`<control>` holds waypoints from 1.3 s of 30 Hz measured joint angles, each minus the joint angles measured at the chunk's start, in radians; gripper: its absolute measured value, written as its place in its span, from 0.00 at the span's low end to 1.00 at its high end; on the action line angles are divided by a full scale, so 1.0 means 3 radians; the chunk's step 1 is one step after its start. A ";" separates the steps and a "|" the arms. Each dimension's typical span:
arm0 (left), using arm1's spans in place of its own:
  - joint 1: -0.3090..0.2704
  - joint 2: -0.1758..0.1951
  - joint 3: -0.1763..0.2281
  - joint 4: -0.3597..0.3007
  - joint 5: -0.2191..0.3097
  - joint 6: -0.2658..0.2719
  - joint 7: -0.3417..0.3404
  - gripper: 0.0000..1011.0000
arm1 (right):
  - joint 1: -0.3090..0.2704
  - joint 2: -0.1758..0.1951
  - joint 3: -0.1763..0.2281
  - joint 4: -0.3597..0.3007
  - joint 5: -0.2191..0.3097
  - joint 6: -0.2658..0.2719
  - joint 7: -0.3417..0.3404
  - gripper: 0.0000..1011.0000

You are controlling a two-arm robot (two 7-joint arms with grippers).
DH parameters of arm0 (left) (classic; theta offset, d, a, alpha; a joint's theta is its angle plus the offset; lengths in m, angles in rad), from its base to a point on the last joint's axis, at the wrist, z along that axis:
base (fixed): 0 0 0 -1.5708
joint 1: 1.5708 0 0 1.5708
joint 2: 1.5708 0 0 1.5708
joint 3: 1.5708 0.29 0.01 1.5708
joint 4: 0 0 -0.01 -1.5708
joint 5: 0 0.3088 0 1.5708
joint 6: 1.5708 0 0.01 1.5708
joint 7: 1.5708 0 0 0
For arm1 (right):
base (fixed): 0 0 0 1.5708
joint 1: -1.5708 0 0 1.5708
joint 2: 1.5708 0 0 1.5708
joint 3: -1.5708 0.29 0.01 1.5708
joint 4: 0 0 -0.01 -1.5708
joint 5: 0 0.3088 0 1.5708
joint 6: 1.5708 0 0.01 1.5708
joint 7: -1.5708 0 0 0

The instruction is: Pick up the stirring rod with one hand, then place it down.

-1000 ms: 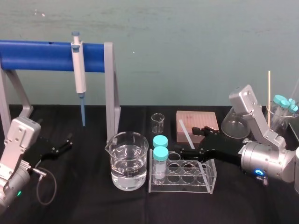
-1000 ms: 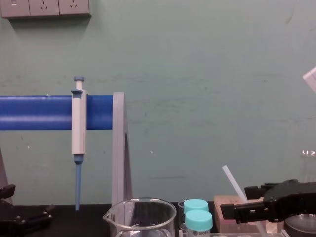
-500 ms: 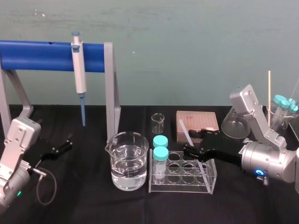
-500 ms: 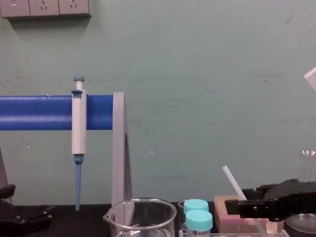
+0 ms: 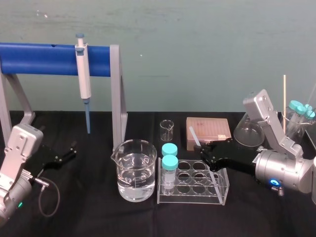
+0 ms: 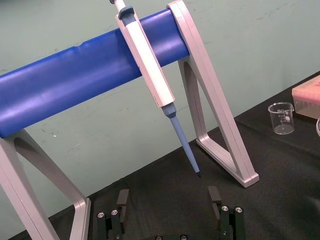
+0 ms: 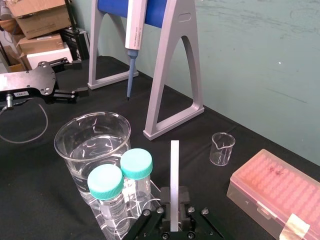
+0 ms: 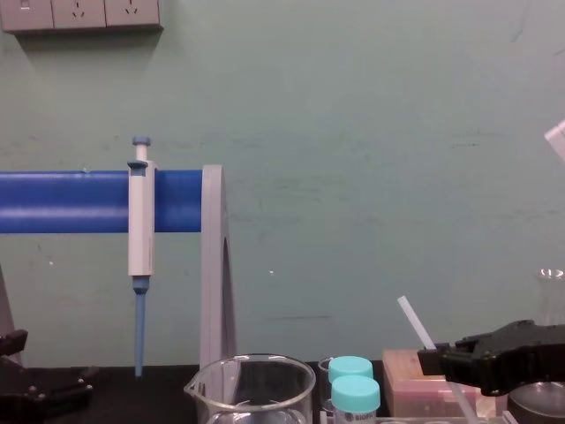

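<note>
One translucent white stirring rod (image 5: 194, 135), thin and straight, slants upward out of the right tool (image 5: 206, 155), which grips it above the clear rack (image 5: 218, 195), just in front of the pink box (image 5: 213, 128). Parked at far left, the left tool (image 5: 63, 157) gapes wide.

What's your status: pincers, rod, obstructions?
Right pincer shut on rod above tube rack. Left pincer open, parked left. Rod tilted, lower end in rack. Capped tubes close beside.
</note>
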 joint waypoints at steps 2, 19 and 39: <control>0.0000 0.0000 0.0000 0.0000 0.0000 0.0000 0.0000 0.99 | 0.0000 0.0000 0.0000 0.0000 0.0000 0.0000 0.0000 0.07; 0.0000 0.0000 0.0000 0.0000 0.0000 0.0000 0.0000 0.99 | -0.0306 -0.0080 0.0227 -0.0127 -0.0044 -0.0688 -0.0158 0.07; 0.0000 0.0000 0.0000 0.0000 0.0000 0.0000 0.0000 0.99 | -0.0812 -0.0221 0.0743 -0.0422 0.0084 -0.1545 -0.0156 0.07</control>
